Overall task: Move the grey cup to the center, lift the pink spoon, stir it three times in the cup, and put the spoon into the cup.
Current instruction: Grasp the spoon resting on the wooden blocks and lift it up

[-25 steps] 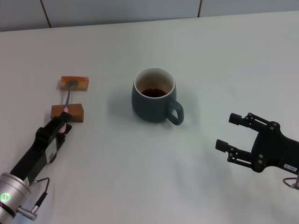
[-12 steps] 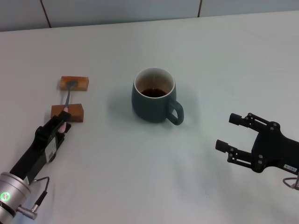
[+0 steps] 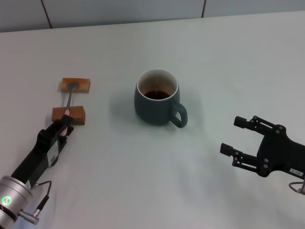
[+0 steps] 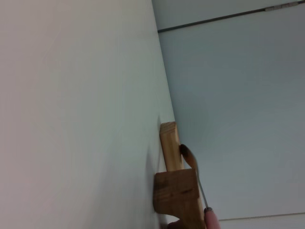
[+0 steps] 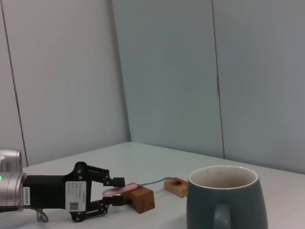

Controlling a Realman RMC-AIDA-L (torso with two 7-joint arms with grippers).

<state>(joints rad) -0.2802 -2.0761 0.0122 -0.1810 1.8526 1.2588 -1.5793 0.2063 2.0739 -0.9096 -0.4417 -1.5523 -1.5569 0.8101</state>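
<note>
Grey cup [image 3: 157, 97] sits mid-table, so centring looks done. Pink spoon [image 3: 69, 100] at 9 o'clock of cup, lying across two wooden blocks [image 3: 69, 115]. Left gripper [image 3: 65, 125] fingers straddle pink handle end, not yet clamped. Right gripper [image 3: 238, 139] spread wide at 4 o'clock, idle. Left: lift, stir x3, drop in.

The head camera looks down on the table [image 3: 143, 171]; both low wrist views share its wooden blocks [image 5: 143, 199].

The grey cup [image 5: 223, 200] stands nearest on the desk [image 5: 143, 155], handle facing the camera. Beyond it, the pink spoon [image 5: 138, 185] bridges two wooden blocks [image 5: 141, 199]. The left gripper [image 5: 116, 190] has its jaws around the spoon's pink handle.
</note>
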